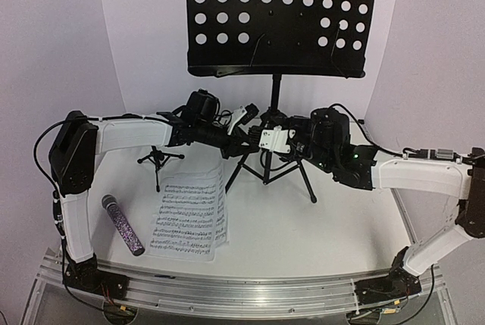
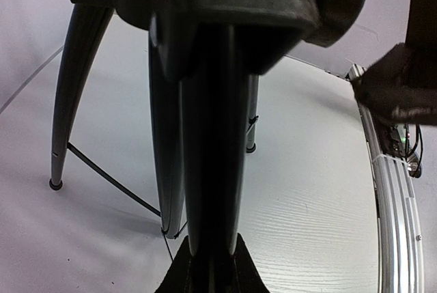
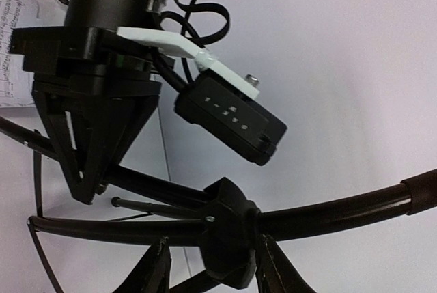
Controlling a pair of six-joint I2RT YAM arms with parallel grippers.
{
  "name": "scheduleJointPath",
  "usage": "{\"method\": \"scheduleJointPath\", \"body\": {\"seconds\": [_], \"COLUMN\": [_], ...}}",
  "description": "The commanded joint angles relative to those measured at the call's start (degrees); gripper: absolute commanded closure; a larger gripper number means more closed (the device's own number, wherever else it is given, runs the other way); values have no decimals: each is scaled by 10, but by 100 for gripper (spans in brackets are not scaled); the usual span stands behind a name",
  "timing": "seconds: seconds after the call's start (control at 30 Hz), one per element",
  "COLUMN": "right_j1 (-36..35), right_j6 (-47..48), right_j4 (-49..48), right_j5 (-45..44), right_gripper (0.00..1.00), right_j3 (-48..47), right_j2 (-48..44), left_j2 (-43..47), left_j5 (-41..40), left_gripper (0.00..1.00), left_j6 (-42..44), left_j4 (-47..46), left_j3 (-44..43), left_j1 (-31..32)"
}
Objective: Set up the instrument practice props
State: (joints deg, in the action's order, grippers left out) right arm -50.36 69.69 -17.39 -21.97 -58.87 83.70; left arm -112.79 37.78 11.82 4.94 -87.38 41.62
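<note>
The black music stand [image 1: 280,14], with its perforated tray up, stands on its tripod at the back middle. My left gripper [image 1: 251,137] is shut on one of the stand's tripod legs [image 2: 212,136], which runs straight up from between the fingers of my left gripper [image 2: 213,266]. My right gripper [image 3: 213,269] is open, its fingers straddling the stand's leg hub [image 3: 229,235] with a gap on the left side. The white sheet-music pages [image 1: 189,215] lie flat in front of the stand. The purple glitter microphone [image 1: 123,225] lies to their left. A small black mic stand [image 1: 158,160] stands behind them.
An aluminium rail [image 1: 242,291] runs along the near table edge, seen too in the left wrist view as a rail [image 2: 396,204]. White backdrop walls curve round the back and sides. The stand's tripod legs [image 1: 307,181] spread toward both sides.
</note>
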Motion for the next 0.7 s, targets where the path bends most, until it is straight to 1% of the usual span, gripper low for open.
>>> {"method": "scheduleJointPath", "body": {"seconds": [0.0,0.33,0.53,0.67], "right_j1": [-3,-6,-6,-6], "right_j6": [55,79,81,83], "right_j4": [-75,-78,-76,-66], "right_j5": [-47,-66,-75,-84], "right_gripper": [61,63,66,64], "right_j3": [-13,8,13,24], "right_j2": [-1,2,10,8], "left_j2": [-2,-10,-10,-10], "left_j5": [25,27,26,27], "left_gripper": [100,100,100,100], "left_j6": [-20,-11,-10,-10], "left_j4": [55,57,56,52], "left_j3": [26,15,18,18], "left_j1": [0,1,1,0]}}
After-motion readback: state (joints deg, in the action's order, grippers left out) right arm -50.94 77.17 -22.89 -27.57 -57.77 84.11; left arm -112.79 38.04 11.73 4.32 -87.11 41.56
